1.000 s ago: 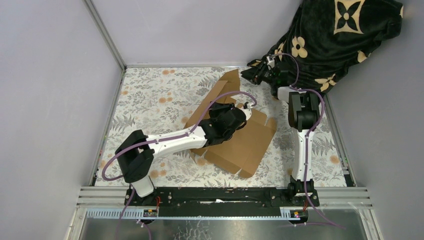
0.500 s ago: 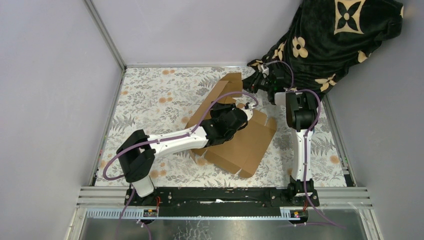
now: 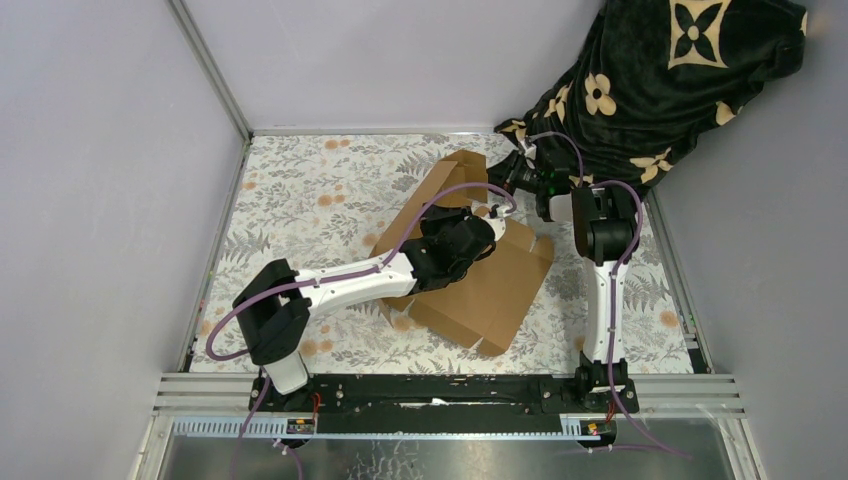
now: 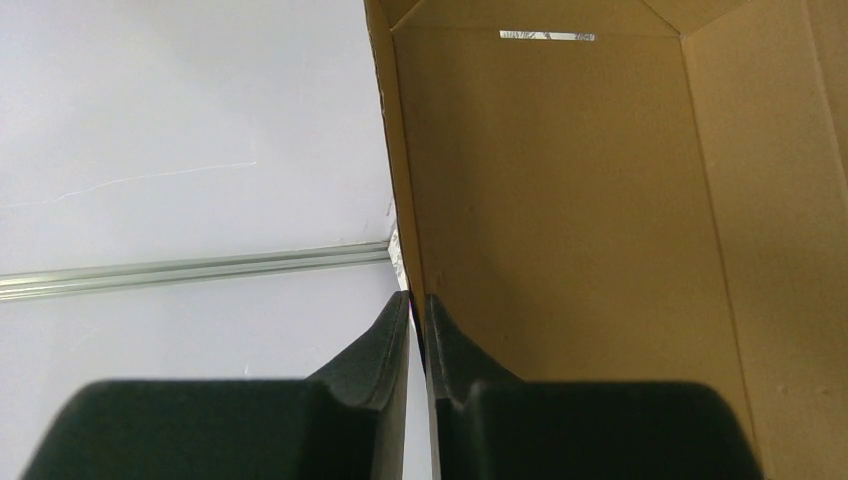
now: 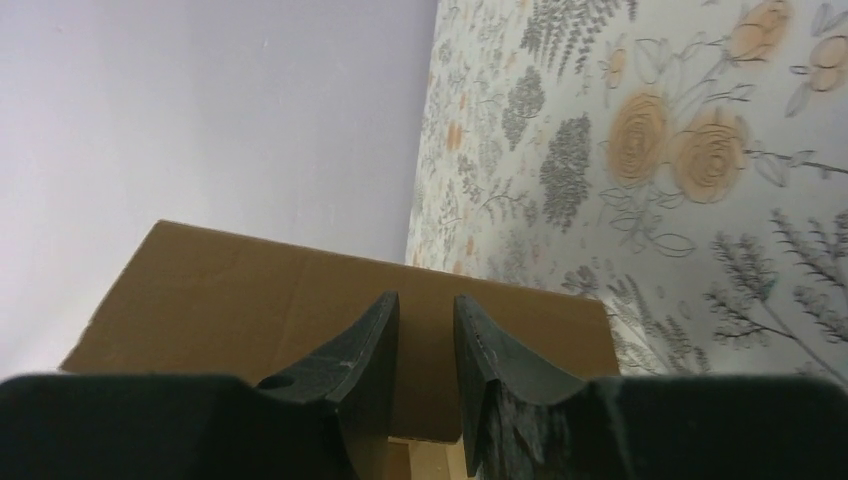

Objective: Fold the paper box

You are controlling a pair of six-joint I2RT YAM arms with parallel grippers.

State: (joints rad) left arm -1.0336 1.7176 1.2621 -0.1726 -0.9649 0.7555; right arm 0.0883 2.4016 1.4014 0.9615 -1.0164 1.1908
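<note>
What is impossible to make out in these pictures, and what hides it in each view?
- Top view: the fingertips of the left gripper, hidden under its own wrist; only the left wrist view shows them pinching the paper box.
- Top view: the box's middle, covered by the left arm.
- Right wrist view: whether the right gripper touches the flap; its own body hides the flap's lower edge.
- Top view: anything under the black cloth.
</note>
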